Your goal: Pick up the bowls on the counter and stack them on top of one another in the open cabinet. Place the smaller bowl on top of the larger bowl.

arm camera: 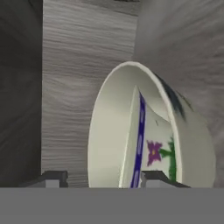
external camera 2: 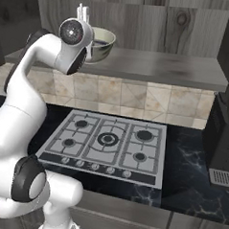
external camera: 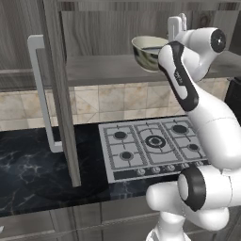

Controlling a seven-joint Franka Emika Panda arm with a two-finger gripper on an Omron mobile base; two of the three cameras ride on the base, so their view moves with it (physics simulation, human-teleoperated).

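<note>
Bowls: two, nested one inside the other on the shelf of the open cabinet [external camera: 94,68].
Larger bowl [external camera: 147,52]: one, deep, mottled outside, tipped toward the front on the grey shelf near its front edge.
Smaller bowl [arm camera: 148,148]: one, sitting inside the larger bowl; the hand view shows a blue band and a flower print on it.
Cabinet door [external camera: 59,94]: one, swung open, with one long silver bar handle [external camera: 41,89].
Fingers [arm camera: 99,179]: two dark tips, standing apart, one to each side of the nested rims; whether either tip touches a rim cannot be told.
Held: nothing seen clamped between the fingers.
Surface [external camera: 37,174]: one black veined worktop, well below the bowls.
Hob [external camera: 150,143]: one, steel, five burners, set into the surface.
</note>
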